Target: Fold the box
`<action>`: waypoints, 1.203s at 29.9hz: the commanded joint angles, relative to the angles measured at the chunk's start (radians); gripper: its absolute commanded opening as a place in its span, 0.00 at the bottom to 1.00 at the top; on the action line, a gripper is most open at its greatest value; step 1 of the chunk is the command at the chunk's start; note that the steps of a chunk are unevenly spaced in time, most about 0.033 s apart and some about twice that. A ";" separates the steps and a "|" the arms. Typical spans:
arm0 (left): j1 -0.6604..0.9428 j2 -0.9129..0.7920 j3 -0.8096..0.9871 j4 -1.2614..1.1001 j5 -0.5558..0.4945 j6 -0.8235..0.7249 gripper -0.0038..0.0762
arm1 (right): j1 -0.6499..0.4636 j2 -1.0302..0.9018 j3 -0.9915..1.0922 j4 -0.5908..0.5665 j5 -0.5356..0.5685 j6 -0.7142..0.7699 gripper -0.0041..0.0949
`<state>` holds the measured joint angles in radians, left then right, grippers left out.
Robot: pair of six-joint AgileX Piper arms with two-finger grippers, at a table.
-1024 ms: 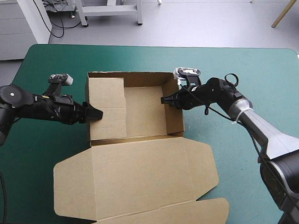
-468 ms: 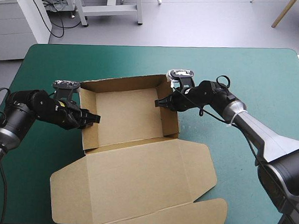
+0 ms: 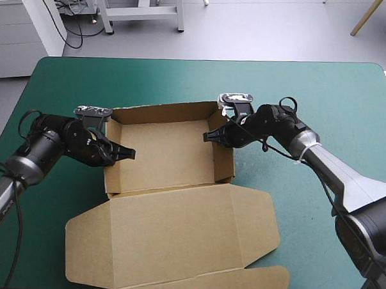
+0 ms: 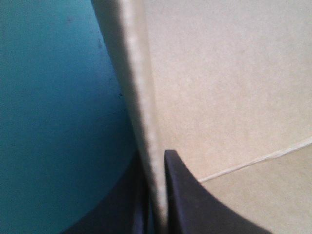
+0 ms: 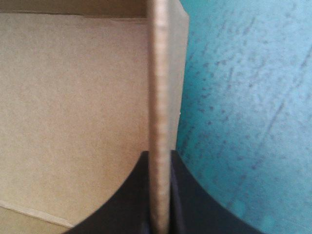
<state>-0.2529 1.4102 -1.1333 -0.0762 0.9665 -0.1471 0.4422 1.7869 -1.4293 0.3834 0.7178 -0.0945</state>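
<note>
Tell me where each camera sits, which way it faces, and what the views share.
High view: above and behind the robot, facing forward and down on the table and the box; both arms show, left hand and right hand.
Left wrist view: above that wrist, looking along the hand; its black fingers pinch the box's left wall.
Right wrist view: likewise; its fingers pinch the right wall.
Shared: each wrist view shows a wall that the high view shows gripped, table outside it.

High view overhead from behind, both wrist views very close along opposite box (image 3: pixel 167 150) walls, box shared
</note>
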 commanded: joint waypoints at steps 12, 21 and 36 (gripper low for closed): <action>-0.109 0.257 -0.259 -0.109 0.005 0.028 0.04 | 0.012 -0.131 -0.027 -0.447 0.355 0.231 0.02; -0.120 0.315 -0.264 -0.138 0.014 0.051 0.04 | 0.012 -0.083 -0.027 -0.427 0.364 0.221 0.03; -0.120 0.315 -0.264 -0.136 -0.006 0.237 0.76 | 0.012 -0.082 -0.027 -0.463 0.313 0.386 0.57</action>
<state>-0.3695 1.7714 -1.3765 -0.1998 0.9793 0.0562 0.4521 1.7458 -1.4303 -0.0579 1.0557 0.2689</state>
